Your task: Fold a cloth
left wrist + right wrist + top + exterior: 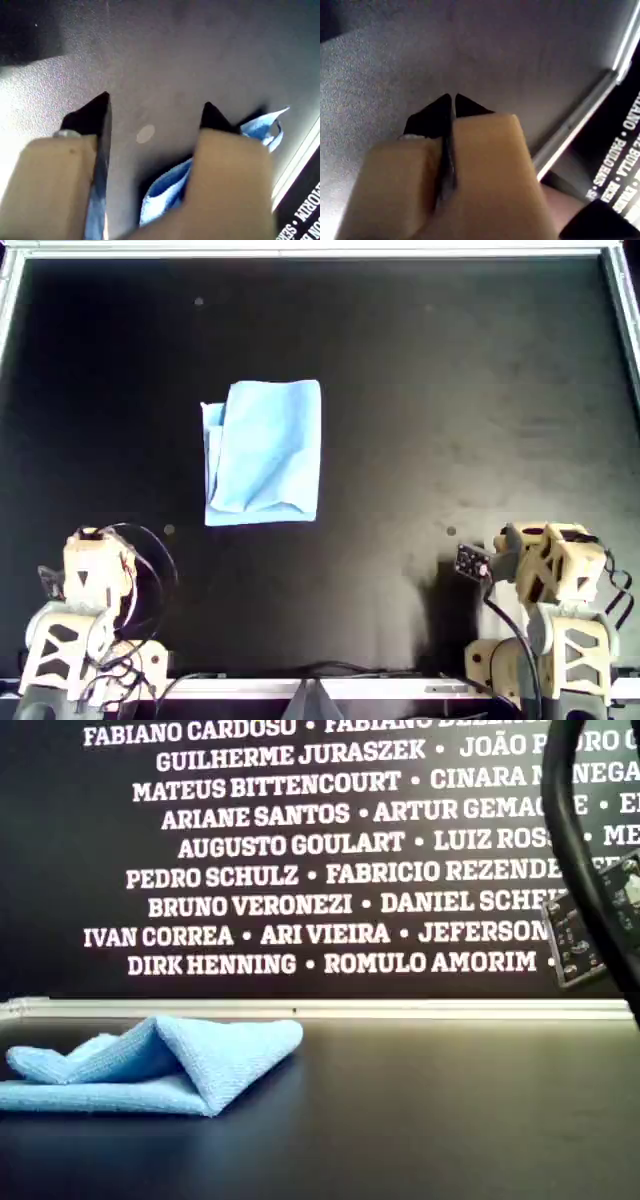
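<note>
The light-blue cloth (pixel 265 450) lies folded over itself left of the middle of the black table, with a loose raised flap. In the exterior view the cloth (pixel 160 1065) sits at the left, its top layer humped up. My first gripper (pixel 155 102) is open and empty, held above the table short of the cloth (pixel 165 192), which shows behind one finger. In the overhead view my first gripper (pixel 92 540) is at the lower left. My second gripper (pixel 452 97) is shut and empty over bare table, at the overhead view's lower right (pixel 520 540).
A metal rim (pixel 320 252) frames the black table (pixel 450 390). A small pale spot (pixel 145 134) marks the surface between my first gripper's fingers. Loose cables (pixel 150 550) hang by the first arm. A wall with white names (pixel 300 870) stands behind the table.
</note>
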### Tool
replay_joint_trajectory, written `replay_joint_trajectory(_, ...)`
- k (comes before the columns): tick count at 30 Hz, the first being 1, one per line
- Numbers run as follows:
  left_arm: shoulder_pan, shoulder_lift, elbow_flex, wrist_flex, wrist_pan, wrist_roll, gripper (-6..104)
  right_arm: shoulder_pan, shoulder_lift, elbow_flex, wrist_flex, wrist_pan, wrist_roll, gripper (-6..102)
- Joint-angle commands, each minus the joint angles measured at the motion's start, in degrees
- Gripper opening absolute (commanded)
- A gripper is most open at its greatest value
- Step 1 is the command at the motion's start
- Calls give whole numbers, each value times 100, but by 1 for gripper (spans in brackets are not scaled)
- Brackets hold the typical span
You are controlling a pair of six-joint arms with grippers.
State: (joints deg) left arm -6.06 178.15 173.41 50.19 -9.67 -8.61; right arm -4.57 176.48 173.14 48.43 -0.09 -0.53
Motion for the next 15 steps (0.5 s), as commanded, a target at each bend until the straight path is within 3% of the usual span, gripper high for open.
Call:
replay_joint_trajectory(1,44,9,0,-18,26,18,63,-18,167,79,18,35,-18,3)
replay_joint_trajectory(15,105,9,0,-18,-44,-53,63,-18,167,79,18,35,-18,3)
